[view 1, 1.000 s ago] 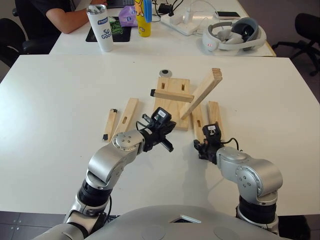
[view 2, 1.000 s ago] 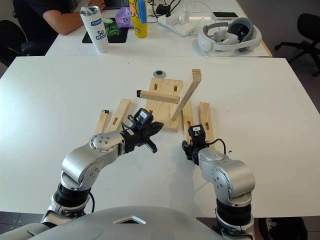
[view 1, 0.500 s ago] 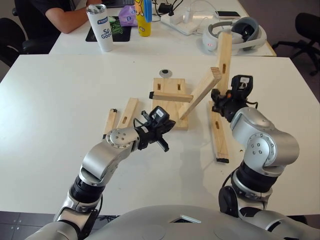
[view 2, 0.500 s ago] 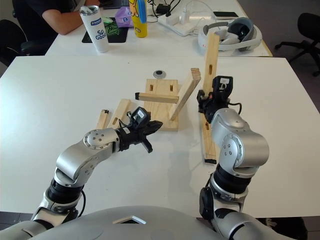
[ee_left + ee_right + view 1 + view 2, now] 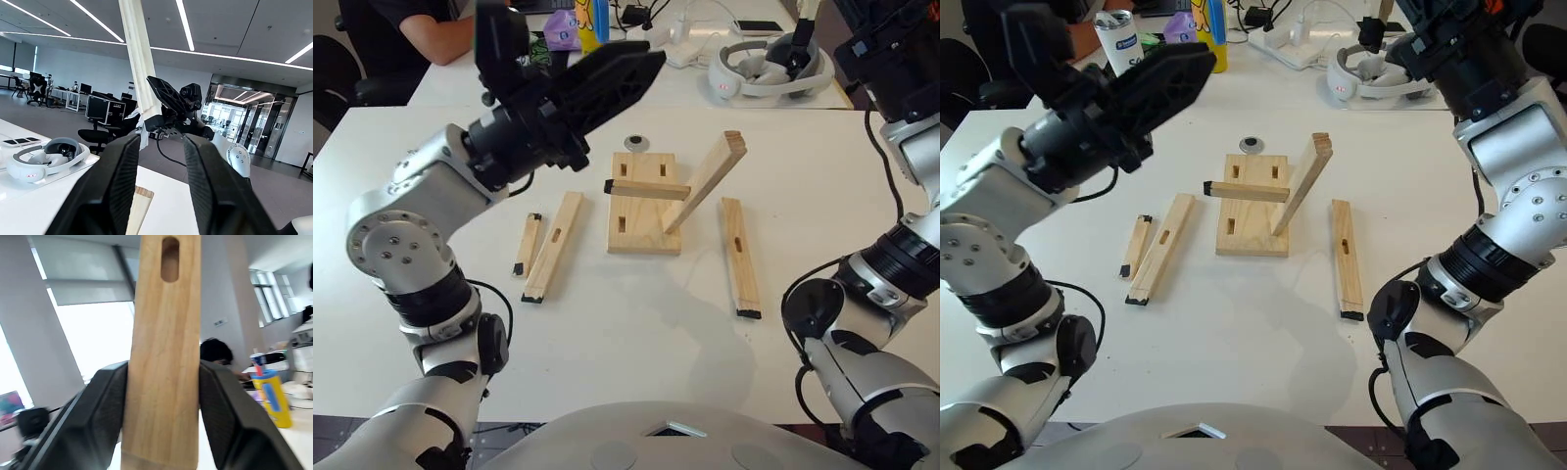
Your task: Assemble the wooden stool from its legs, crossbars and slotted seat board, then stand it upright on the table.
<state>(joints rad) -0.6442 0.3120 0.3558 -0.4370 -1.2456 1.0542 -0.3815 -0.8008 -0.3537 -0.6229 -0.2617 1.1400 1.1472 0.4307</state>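
Wooden seat board [image 5: 641,230] lies flat on the table [image 5: 636,323] in the eye views, well below the left gripper [image 5: 646,67], whose jaws gape empty. Left wrist view: the right gripper [image 5: 149,116], far off, clamps a leg [image 5: 137,58] upright. Right wrist view: its fingers [image 5: 105,401] squeeze that leg's sides.

I'm working in an open-plan office, by the look of it. Long light strips [image 5: 186,24] run across the ceiling. Rows of desks with monitors [image 5: 80,92] and swivel chairs [image 5: 36,90] stretch back through the room. At the far end stands what may be a glass-walled entrance [image 5: 244,122], though it's too distant for me to be sure. The white table [image 5: 397,327] in front of me adjoins a second desk [image 5: 445,86] carrying a headset [image 5: 769,70] and a tumbler [image 5: 1116,31]. A black office chair [image 5: 333,73] stands beside it.
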